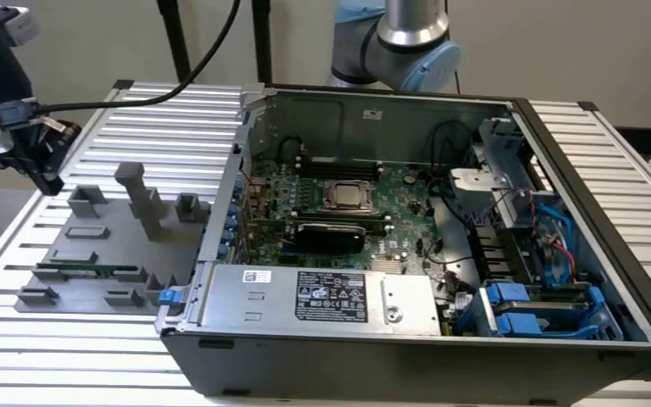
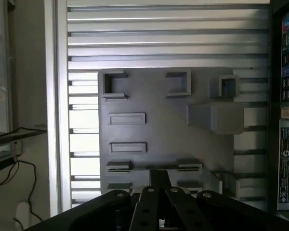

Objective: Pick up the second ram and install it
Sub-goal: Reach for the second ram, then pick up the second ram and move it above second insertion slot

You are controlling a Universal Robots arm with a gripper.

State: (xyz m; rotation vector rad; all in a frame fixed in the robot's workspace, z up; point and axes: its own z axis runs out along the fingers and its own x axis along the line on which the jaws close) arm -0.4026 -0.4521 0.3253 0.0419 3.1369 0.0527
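Over fixture [image 1: 116, 242] w/ second ram [image 1: 88, 271], end effector [image 2: 159, 179] half cropped, state unclear.

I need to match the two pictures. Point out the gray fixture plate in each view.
Exterior view: the gray fixture plate lies on the slatted table at the exterior view's left, beside the open computer case.
Wrist view: the same plate lies on the slats, just beyond the gripper.
Shared landmark: the tall gray post standing on the plate.

text: none legible | power supply label [image 1: 331, 298]: print too small to read
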